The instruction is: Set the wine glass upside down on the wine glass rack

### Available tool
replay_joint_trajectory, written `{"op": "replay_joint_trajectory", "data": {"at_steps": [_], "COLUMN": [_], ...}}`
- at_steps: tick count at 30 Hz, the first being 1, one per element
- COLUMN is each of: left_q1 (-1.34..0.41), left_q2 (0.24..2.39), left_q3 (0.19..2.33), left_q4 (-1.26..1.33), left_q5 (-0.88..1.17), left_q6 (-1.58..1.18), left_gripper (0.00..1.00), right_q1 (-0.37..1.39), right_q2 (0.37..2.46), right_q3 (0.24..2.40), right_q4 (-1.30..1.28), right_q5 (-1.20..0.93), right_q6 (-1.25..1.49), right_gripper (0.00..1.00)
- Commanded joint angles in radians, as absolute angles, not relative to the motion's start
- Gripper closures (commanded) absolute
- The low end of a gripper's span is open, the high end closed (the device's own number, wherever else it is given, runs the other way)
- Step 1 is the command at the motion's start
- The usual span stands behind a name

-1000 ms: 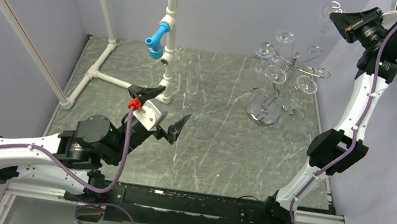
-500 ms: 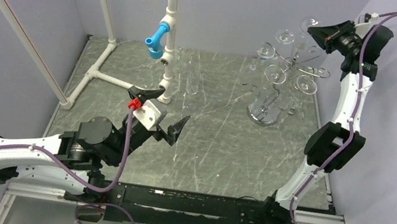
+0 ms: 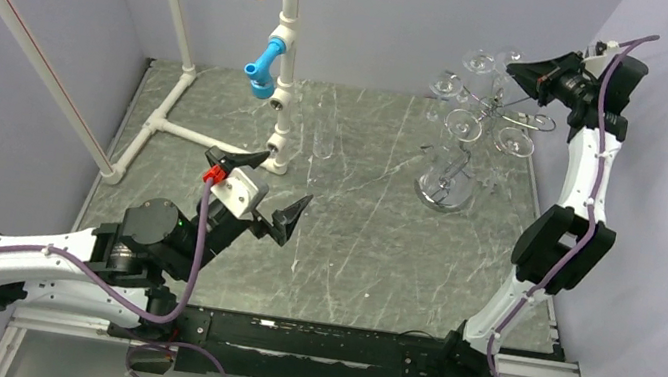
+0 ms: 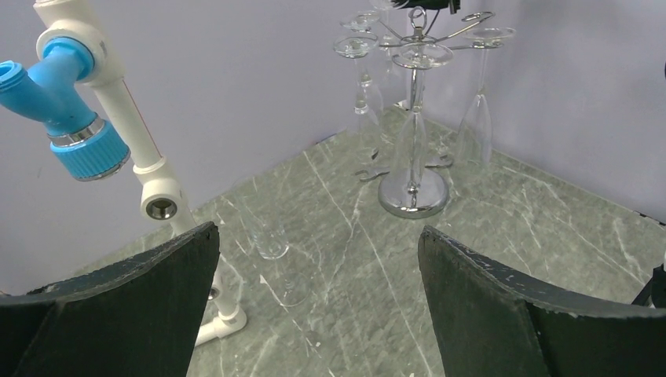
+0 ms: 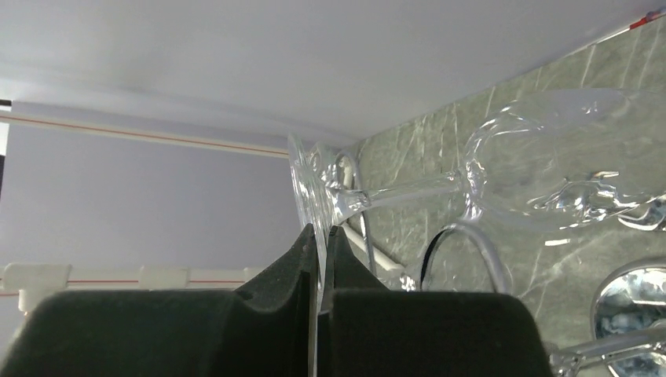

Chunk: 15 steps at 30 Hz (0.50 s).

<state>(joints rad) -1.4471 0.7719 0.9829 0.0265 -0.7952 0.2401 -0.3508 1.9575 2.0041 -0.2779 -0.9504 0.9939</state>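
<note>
- Top external view: wine glass rack (image 3: 440, 193) in the upper right of the frame, near the far and right edges of the grey marbled surface (image 3: 362, 244). Several stemmed glasses hang from its curled arms.
- Right gripper (image 3: 518, 73) is raised level with the rack top, at its right side. The fingers' spacing cannot be told here.
- Left gripper (image 3: 269, 186) sits centre-left and high over the surface, fingers spread wide and empty. In this view it appears just beside the foot of the white pipe frame (image 3: 281, 125).
- A broad open band of surface lies between the left gripper and the rack.
- Left wrist view: two dark fingers (image 4: 118, 306) fill the lower corners, wide apart, nothing between them.
- The rack (image 4: 412, 195) stands upper centre on its shiny round base, with hanging glasses crowded round the post. Walls lie close behind it.
- The pipe frame (image 4: 129, 126), with a blue fitting (image 4: 71, 102), is at upper left. A clear glass (image 4: 271, 236) stands on the surface beside its foot.
- Right wrist view: right gripper (image 5: 318, 236) at lower centre, fingers pressed together on the rim of the wine glass (image 5: 542, 169) foot.
- The stem runs rightward to the bowl at upper right.
- A chrome loop of the rack curves just below the stem; whether they touch cannot be told. The rack (image 5: 640, 298) base shows at lower right.
</note>
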Motion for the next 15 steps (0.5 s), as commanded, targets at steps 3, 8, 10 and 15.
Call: {"op": "replay_joint_trajectory", "data": {"at_steps": [3, 8, 10, 15], "left_q1": [-1.447, -1.448, -1.447, -1.448], "left_q2": [0.749, 0.739, 0.735, 0.735], "left_q3": [0.98, 0.969, 0.966, 0.966], "left_q4": [0.058, 0.059, 0.062, 0.063], "left_q5": [-0.816, -0.819, -0.818, -0.819], "left_q6": [0.221, 0.214, 0.215, 0.22], "left_gripper": [0.0, 0.01, 0.01, 0.01], "right_q1": [-0.371, -0.393, -0.4, -0.407], "right_q2": [1.818, 1.787, 1.778, 1.756], "right_q3": [1.993, 1.956, 1.942, 1.896], "right_q4": [-0.265, -0.296, -0.297, -0.305], "right_q5": [-0.953, -0.954, -0.961, -0.961], "right_q6": [0.994, 0.991, 0.994, 0.992], "right_gripper": [1.0, 1.0, 1.0, 1.0]}}
